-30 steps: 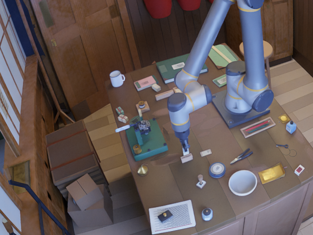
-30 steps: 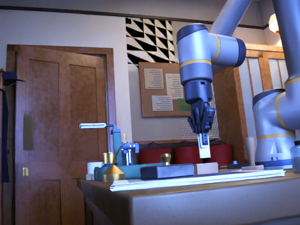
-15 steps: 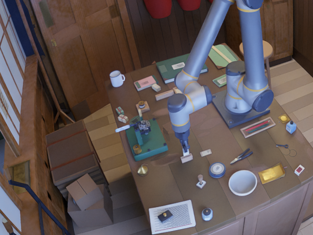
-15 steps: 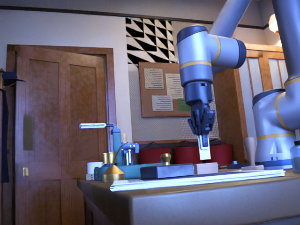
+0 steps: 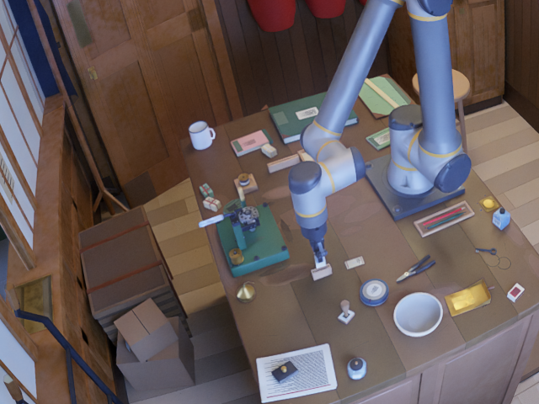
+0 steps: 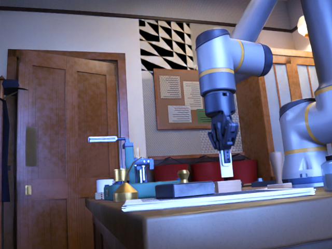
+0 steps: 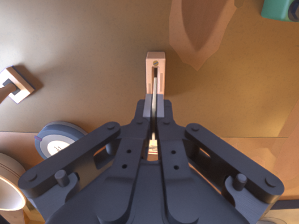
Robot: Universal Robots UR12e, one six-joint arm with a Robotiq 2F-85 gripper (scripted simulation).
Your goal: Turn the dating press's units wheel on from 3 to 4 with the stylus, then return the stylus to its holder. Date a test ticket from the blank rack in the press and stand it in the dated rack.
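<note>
A white test ticket (image 6: 226, 166) (image 5: 321, 262) (image 7: 154, 93) hangs edge-down from my gripper (image 6: 225, 158) (image 5: 320, 256) (image 7: 153, 109), which is closed on it just above a small wooden slotted rack (image 5: 321, 272) (image 6: 228, 186) (image 7: 155, 72) on the desk. The ticket's lower edge is lined up with the rack's slot. The green dating press (image 5: 250, 237) (image 6: 134, 171) with its silver lever (image 5: 212, 221) (image 6: 102, 139) stands to the left. The stylus holder (image 5: 245, 183) sits behind the press. Another ticket (image 5: 354, 262) lies flat to the right.
A white bowl (image 5: 418, 314), a round blue tin (image 5: 374, 292) (image 7: 58, 140) and a wooden-handled stamp (image 5: 346, 311) (image 7: 14, 87) (image 6: 277, 171) lie on the desk near the rack. A brass cone (image 5: 246, 292) (image 6: 125, 192) stands by the desk's left edge.
</note>
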